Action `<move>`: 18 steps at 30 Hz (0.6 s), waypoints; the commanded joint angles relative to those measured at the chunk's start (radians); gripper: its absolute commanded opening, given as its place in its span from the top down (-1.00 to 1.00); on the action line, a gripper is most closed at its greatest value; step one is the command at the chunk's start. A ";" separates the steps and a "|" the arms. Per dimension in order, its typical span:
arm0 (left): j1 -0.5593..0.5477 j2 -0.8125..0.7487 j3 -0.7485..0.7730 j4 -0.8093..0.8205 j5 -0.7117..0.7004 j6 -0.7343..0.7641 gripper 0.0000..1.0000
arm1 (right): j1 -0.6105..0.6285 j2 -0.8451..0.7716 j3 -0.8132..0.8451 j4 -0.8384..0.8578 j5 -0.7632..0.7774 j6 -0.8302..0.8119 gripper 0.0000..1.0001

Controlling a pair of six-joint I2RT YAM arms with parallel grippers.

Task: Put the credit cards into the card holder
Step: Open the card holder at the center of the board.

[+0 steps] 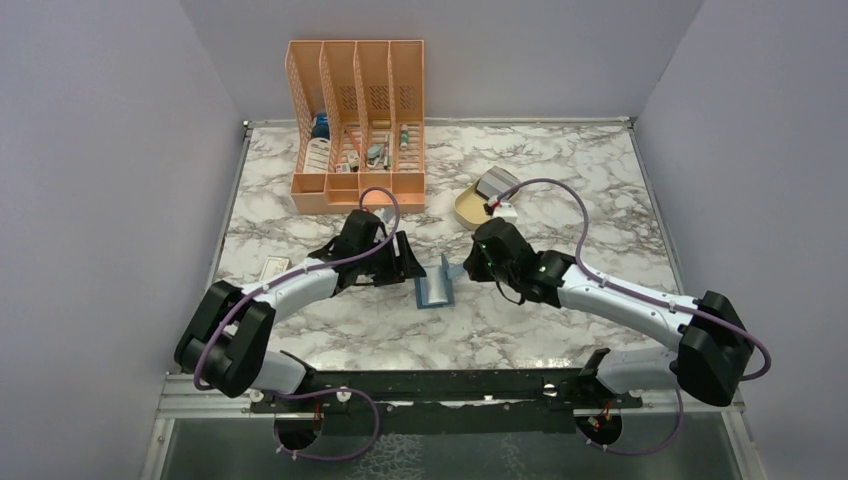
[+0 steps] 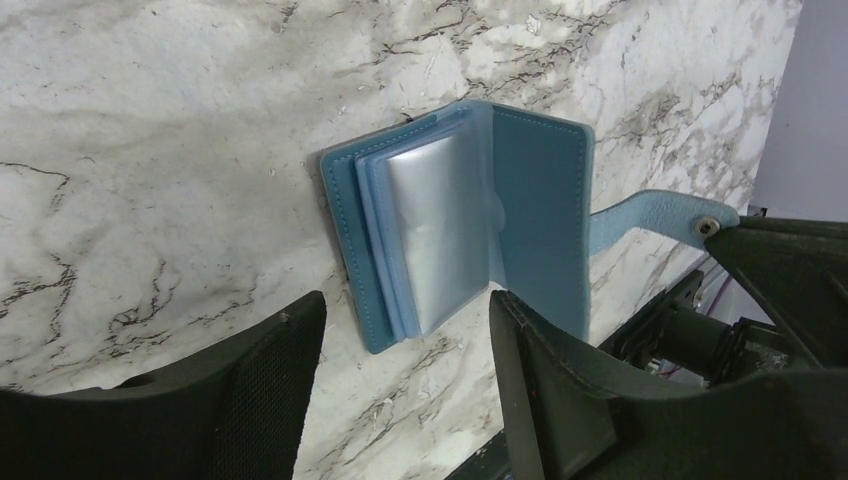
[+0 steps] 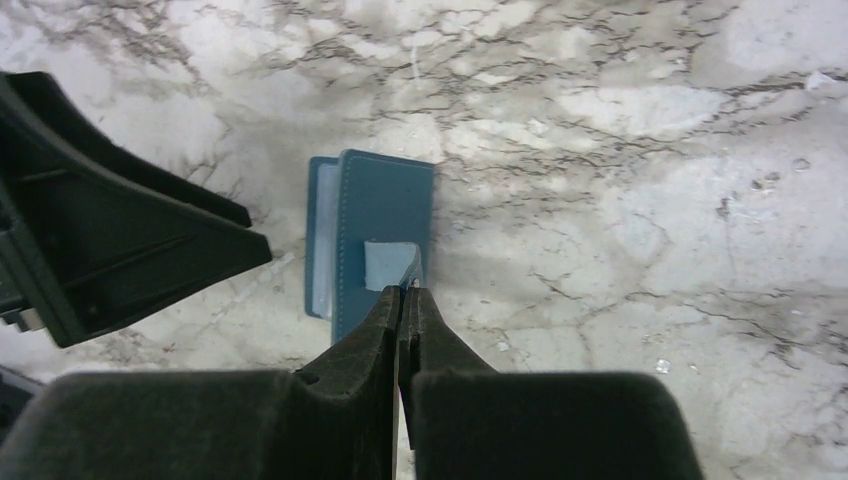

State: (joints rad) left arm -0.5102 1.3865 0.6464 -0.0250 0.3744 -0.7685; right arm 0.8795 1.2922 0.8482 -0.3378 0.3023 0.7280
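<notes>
Left fingers (image 1: 403, 262) are spread apart with nothing in them, just beside the card holder (image 1: 435, 290), which sits open on the table (image 1: 600, 180) between both arms. Right fingers (image 3: 405, 300) are pinched tight on its strap (image 3: 388, 265). Further back, a grey card (image 1: 497, 183) rests in the tray (image 1: 462, 208), with the rack (image 1: 357, 125) beyond that.

Teal-blue card holder (image 2: 530, 220) open on the marble table (image 1: 600, 180).
One cover lies flat and the other stands almost upright, with shiny grey-blue sleeves (image 2: 440, 235) fanned between them. Its strap (image 2: 650, 212) with the pale stud (image 2: 707, 227) is pinched in the right gripper (image 3: 405, 295). A grey credit card (image 1: 497, 184) rests well apart, at the beige tray (image 1: 465, 208).
</notes>
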 commanded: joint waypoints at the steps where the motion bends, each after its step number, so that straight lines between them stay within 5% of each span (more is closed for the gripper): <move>1: -0.001 0.016 -0.010 0.032 0.022 0.009 -0.25 | -0.050 -0.035 -0.040 -0.016 0.028 0.002 0.98; 18: -0.013 0.108 -0.047 0.225 0.129 -0.041 -0.14 | -0.097 -0.071 -0.092 0.001 -0.011 0.000 0.98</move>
State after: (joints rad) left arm -0.5148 1.4773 0.6266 0.0891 0.4366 -0.7815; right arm 0.7898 1.2476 0.7753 -0.3454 0.3012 0.7284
